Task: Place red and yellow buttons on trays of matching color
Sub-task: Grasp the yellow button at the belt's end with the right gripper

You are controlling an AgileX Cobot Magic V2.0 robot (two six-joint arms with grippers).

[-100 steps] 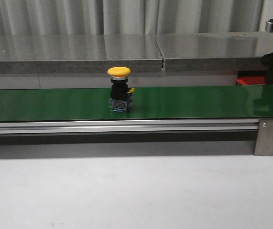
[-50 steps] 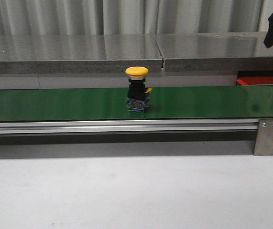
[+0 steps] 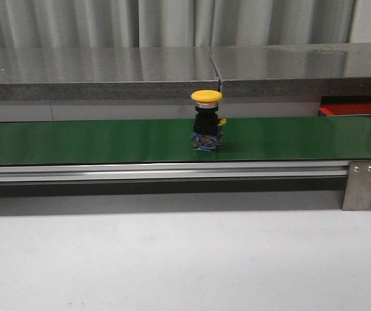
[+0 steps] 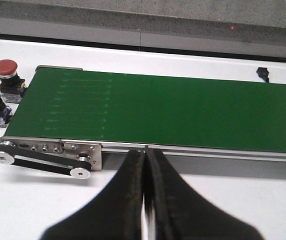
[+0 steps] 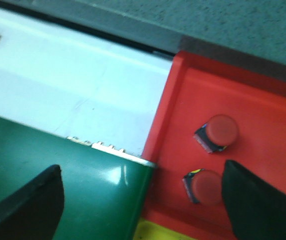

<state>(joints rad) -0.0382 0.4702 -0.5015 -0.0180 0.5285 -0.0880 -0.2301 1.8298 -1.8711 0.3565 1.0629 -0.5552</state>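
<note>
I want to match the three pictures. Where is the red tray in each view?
Front view: the red tray is at the far right, behind the end of the green belt.
Left wrist view: not in it.
Right wrist view: beside the belt's end, holding two red buttons.
Shared landmark: the green belt.

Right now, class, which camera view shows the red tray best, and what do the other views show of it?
The right wrist view: the red tray fills much of it, with two red buttons on it beside the green belt. The front view shows only a sliver behind the belt's far right end. The left wrist view shows none of it.
</note>
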